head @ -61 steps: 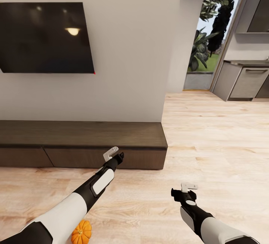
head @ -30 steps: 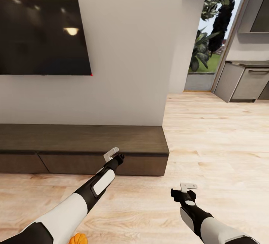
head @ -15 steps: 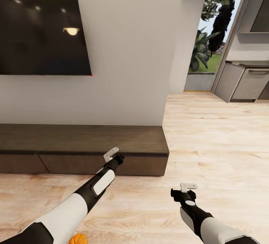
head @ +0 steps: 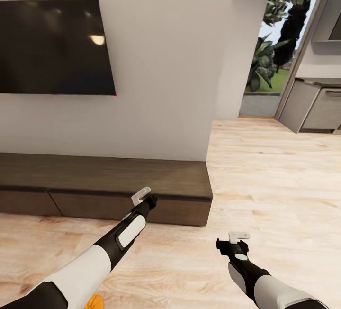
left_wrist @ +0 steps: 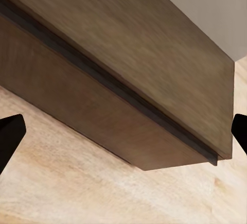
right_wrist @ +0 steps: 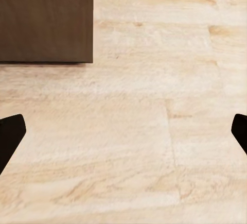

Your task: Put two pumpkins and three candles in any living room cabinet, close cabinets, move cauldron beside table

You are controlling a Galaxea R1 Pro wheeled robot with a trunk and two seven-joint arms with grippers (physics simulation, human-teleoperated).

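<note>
Head view: a sliver of orange pumpkin (head: 96, 302) peeks in at the frame's lower edge, on the wooden floor (head: 265, 176) beneath the left arm's elbow, well behind both pincers. Ahead of it, the left pincer (head: 143, 196) hangs extended toward the front of the long, low dark-brown cabinet (head: 104, 176), near its right end, while the right pincer (head: 238, 238) hovers over bare floorboards, off past the cabinet's right end and nearer the robot. Seen from the wrists, each pincer stands released, its dark fingertips (left_wrist: 10, 136) spread at the frame's edges with nothing between them: the left one looks onto the cabinet's (left_wrist: 128, 95) top, drawer front and corner; the right one's fingertips (right_wrist: 11, 136) frame pale floor (right_wrist: 134, 147) with a corner of the cabinet (right_wrist: 46, 18) beyond. The drawer fronts in sight sit flush and closed. Above the cabinet, beyond the left pincer, a dark television (head: 52, 46) hangs on the white wall (head: 166, 62). Farther off, past the right pincer, a doorway (head: 284, 39) shows green plants, beside grey kitchen cupboards (head: 317, 103).
</note>
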